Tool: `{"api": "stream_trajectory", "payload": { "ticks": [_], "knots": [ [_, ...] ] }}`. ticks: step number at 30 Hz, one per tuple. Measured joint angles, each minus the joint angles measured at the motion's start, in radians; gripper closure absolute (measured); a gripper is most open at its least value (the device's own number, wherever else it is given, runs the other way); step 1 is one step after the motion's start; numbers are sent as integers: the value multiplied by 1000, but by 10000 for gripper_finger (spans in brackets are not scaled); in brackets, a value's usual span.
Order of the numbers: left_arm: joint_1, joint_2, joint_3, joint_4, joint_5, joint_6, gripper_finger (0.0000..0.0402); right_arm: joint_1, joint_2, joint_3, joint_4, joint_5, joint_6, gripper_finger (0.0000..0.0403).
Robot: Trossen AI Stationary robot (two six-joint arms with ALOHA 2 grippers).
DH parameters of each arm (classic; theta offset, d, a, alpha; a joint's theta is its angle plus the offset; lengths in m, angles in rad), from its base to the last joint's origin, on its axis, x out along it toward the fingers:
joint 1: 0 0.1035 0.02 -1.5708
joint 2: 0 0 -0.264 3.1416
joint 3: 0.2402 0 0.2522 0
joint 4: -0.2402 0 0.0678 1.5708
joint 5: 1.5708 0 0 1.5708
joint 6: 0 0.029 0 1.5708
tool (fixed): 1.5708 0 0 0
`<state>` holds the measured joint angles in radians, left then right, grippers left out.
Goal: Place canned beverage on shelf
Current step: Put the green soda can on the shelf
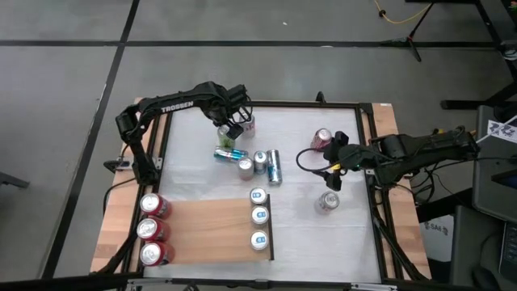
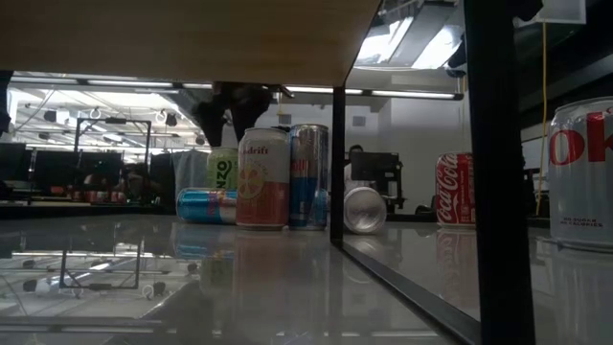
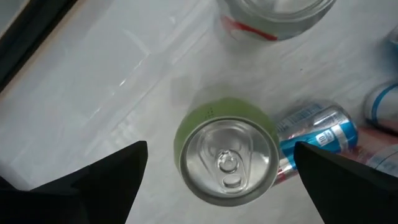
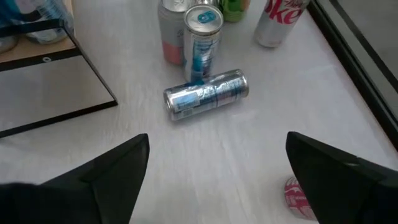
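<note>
The white table (image 1: 307, 234) is seen from above, with the wooden shelf (image 1: 206, 230) at its near left, carrying six upright cans. The left end effector (image 3: 217, 168) is held open directly over an upright green can (image 3: 227, 158). The right end effector (image 4: 217, 168), also open, is poised at the table's right above the space between a red can and a silver can.

"TROSSEN" on left arm (image 1: 177, 107); "drift" on pink can (image 2: 262, 179); Coca-Cola script on red can (image 2: 454, 189)
</note>
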<state>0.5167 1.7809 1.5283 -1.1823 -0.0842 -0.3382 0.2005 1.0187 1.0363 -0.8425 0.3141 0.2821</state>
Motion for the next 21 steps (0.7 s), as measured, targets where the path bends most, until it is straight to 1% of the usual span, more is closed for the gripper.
{"api": "stream_trajectory", "payload": {
  "ticks": [3, 12, 21],
  "knots": [
    [0, 0, -24, 8, 0, -6, 3, 0, 0, 0, 0, 0, 0, 35],
    [-16, 0, -74, 89, 0, -95, 3, 0, 0, 0, 4, -2, -1, 35],
    [-29, 0, -112, 131, -7, -101, 3, 0, 0, 0, 4, -11, -1, 35]
  ]
}}
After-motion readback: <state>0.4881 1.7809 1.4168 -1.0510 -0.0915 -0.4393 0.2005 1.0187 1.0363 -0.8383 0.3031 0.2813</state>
